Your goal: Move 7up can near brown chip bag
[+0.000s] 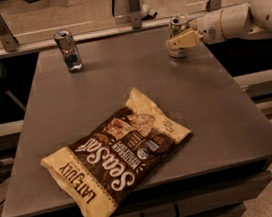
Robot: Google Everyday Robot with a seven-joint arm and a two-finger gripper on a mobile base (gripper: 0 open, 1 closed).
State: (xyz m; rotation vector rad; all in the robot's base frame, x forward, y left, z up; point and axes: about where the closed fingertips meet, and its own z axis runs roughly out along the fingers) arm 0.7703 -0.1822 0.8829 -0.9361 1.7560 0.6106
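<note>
two cans and one bag on a grey metal table
slim blue-and-silver can stands far left; large crinkly dark brown chip bag lies at the near edge; pale silver 7up can stands far right, well apart from the bag, with the cream gripper against it, hold impossible to tell.
</note>
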